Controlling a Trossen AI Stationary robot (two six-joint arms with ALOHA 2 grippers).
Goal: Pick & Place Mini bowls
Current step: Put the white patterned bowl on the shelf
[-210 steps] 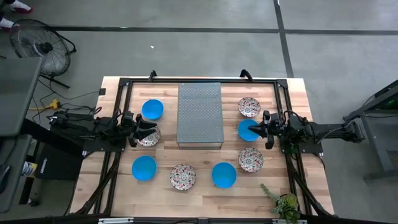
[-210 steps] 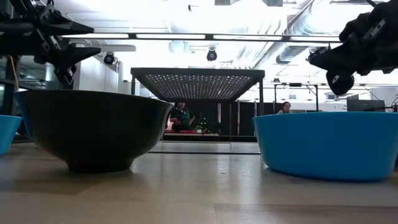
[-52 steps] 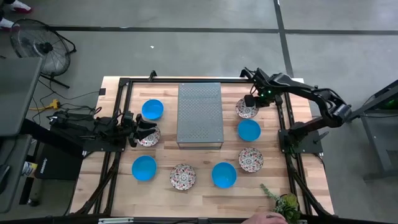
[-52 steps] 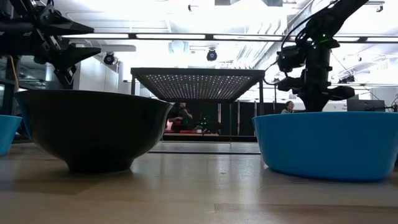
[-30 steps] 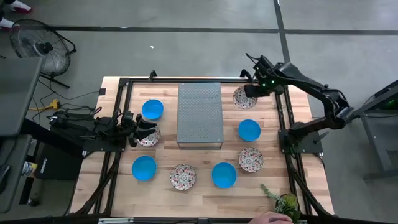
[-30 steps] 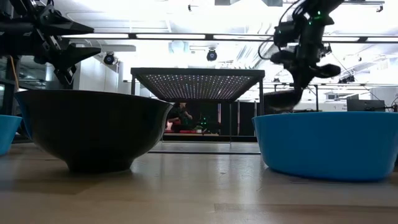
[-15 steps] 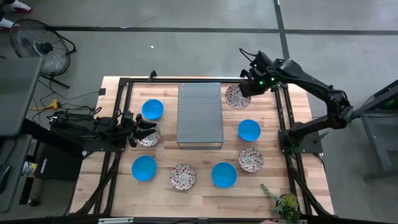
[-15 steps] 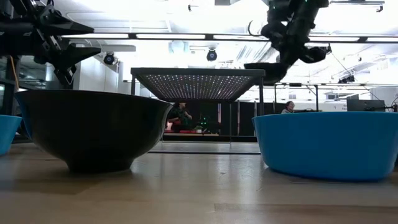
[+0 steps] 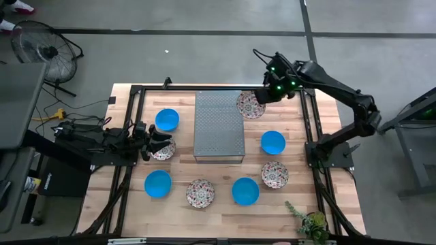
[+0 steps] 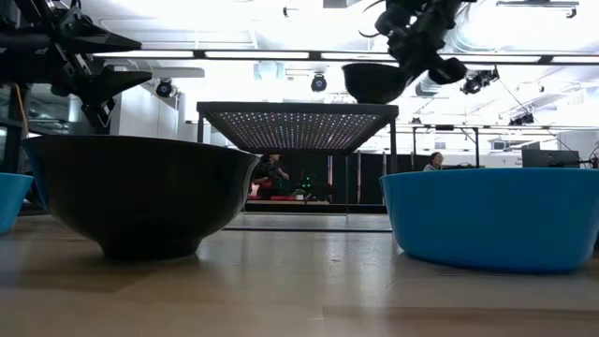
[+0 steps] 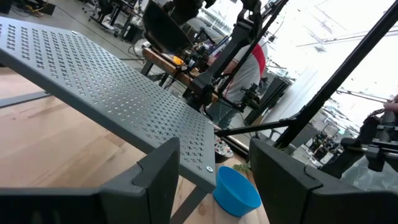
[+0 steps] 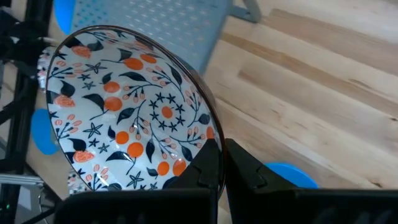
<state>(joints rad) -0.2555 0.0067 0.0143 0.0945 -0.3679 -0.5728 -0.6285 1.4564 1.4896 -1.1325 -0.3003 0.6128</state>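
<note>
Nearest, along the front of the tabletop (image 9: 122, 204), a blue bowl (image 9: 157, 183), a floral bowl (image 9: 200, 193), another blue bowl (image 9: 245, 191) and a floral bowl (image 9: 274, 174) sit untouched. Mid-table, the left tool (image 9: 155, 141) waits, fingers apart, over a floral bowl (image 9: 164, 151); two blue bowls (image 9: 273, 142) lie to either side of the grey slab (image 9: 219, 124). Farthest, the right tool (image 9: 261, 97) is clamped on the rim of a floral bowl (image 9: 251, 105), carried in the air at the slab's far right corner. Judging by this, nothing is placed yet; seven remain.

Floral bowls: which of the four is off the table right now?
The floral bowl pinched by its rim in the right gripper, held in the air beside the grey slab's far right corner. The other three floral bowls sit on the wooden tabletop.
</note>
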